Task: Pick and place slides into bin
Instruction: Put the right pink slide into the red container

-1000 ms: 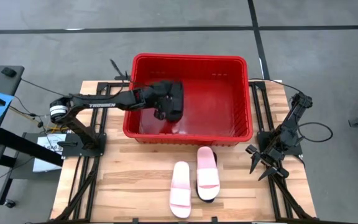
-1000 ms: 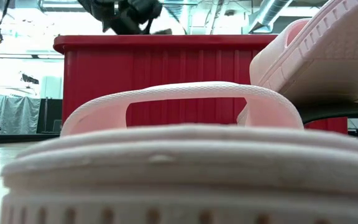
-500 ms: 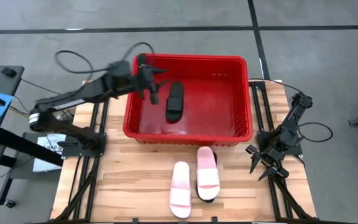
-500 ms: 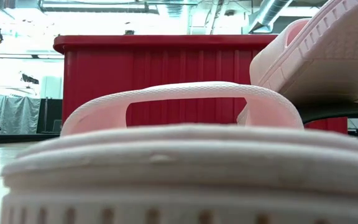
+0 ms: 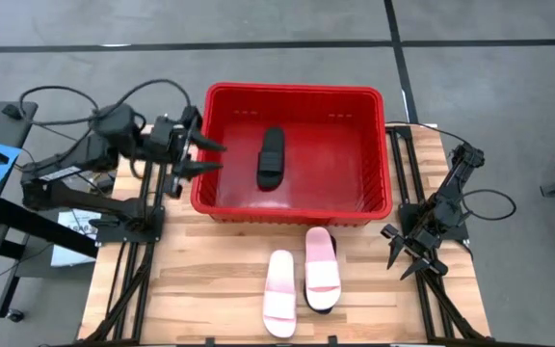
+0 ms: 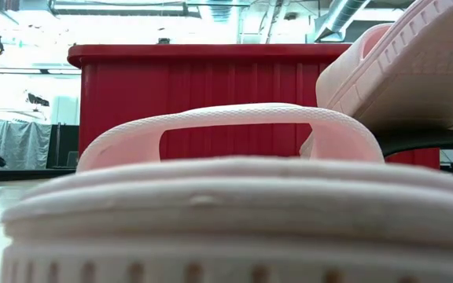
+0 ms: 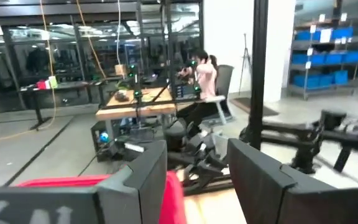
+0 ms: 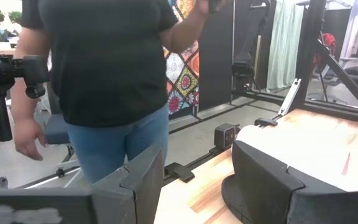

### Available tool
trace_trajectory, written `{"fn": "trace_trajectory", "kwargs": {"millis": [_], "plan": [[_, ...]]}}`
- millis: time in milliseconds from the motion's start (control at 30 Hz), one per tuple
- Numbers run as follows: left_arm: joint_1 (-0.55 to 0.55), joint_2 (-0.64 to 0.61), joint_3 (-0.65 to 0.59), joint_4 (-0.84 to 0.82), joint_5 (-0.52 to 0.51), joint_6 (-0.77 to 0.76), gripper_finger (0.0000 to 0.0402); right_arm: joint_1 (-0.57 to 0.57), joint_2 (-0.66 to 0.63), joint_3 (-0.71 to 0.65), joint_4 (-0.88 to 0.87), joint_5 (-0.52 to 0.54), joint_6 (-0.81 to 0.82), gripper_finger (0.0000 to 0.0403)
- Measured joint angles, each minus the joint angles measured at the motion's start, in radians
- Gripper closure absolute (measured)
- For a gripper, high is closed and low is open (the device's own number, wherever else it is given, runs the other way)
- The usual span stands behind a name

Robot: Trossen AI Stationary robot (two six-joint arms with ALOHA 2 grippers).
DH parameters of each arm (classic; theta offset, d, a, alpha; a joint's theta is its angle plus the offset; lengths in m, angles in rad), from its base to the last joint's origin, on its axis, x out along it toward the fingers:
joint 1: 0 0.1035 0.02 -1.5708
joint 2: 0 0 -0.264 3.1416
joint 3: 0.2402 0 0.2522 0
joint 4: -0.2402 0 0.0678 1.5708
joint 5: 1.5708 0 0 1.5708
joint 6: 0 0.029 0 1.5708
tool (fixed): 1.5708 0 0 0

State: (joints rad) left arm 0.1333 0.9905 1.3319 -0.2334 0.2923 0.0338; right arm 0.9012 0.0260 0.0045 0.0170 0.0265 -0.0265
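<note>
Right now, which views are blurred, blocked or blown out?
Low view: a pink slide fills the foreground out of focus, hiding the lower part of the bin; ceiling lights glare white behind. Left wrist view: soft with motion blur. High view: evenly lit, with the black slide clear in the bin.

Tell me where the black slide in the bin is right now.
In the high view, the black slide lies on the floor of the red bin, left of its centre, with the open left gripper reaching over the bin's left wall.

Both grippers open, empty
</note>
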Motion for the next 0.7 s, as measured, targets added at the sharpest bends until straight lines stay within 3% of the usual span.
{"fn": "trace_trajectory", "kwargs": {"millis": [267,467,700], "plan": [[-0.347,0.012,-0.082,0.126,-0.557,-0.075,0.0241,0.0,0.0,0.0,0.0,0.0,0.0,0.0219],[-0.501,0.012,-0.167,0.199,-0.661,-0.082,0.0241,0.0,0.0,0.0,0.0,0.0,0.0,0.0219],[-0.596,0.004,-0.296,0.228,-0.675,-0.105,0.0241,0.0,0.0,0.0,0.0,0.0,0.0,0.0219]]}}
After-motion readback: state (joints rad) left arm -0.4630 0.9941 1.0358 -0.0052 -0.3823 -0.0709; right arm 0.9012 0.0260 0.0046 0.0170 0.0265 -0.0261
